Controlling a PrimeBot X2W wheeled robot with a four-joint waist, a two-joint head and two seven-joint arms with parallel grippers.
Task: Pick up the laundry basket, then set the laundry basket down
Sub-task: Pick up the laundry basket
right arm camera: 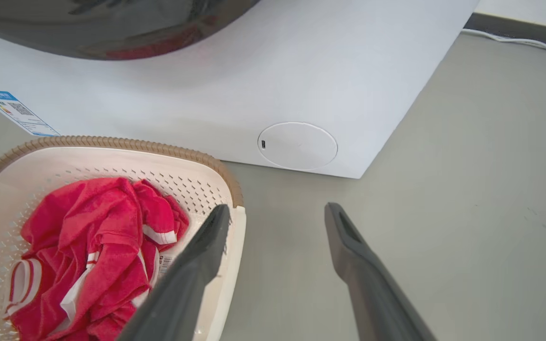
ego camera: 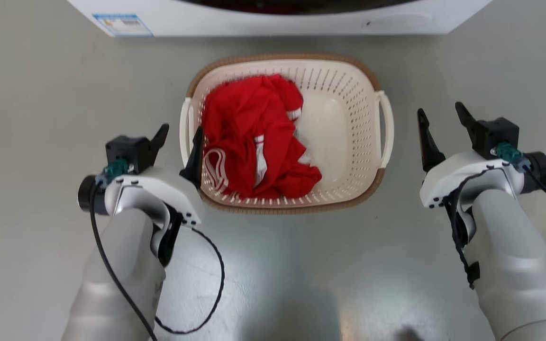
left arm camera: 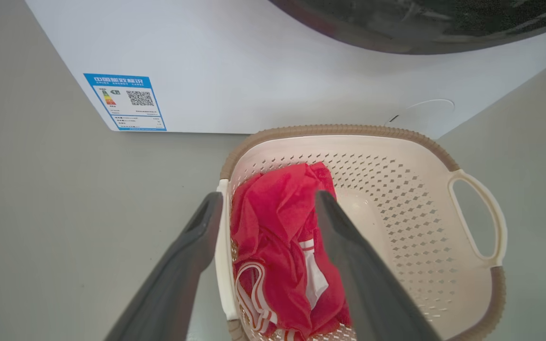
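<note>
Here we are: the laundry basket (ego camera: 344,90) sits flat on the floor (ego camera: 40,94), right in front of the washing machine (ego camera: 277,21), with a red garment (ego camera: 254,132) bunched in its left half. The left tool (ego camera: 181,130) is released, jaws spread wide, and it straddles the basket's left wall. One finger is outside by the left handle (ego camera: 184,118); the other is down inside, right over the red cloth. Nothing is clamped.

Over on the other side, the right tool (ego camera: 440,110) is just as wide open. It hangs beside the right handle (ego camera: 386,128), apart from it, with both fingers over bare floor in the head view. The right wrist view puts its inner finger up against the basket's edge, so how near it really is I cannot tell.

So the pick-up hasn't begun, I'd say, and here's where it could slip. If the left closes now, that inner finger may trap the garment against the wall, which makes a soft, slidy grip. If the right closes where it stands, it catches air, and a one-sided lift would tip the basket and spill the garment. Uneven height between the two arms would do the same. And with the machine so close behind, any forward push could knock the basket into it.
</note>
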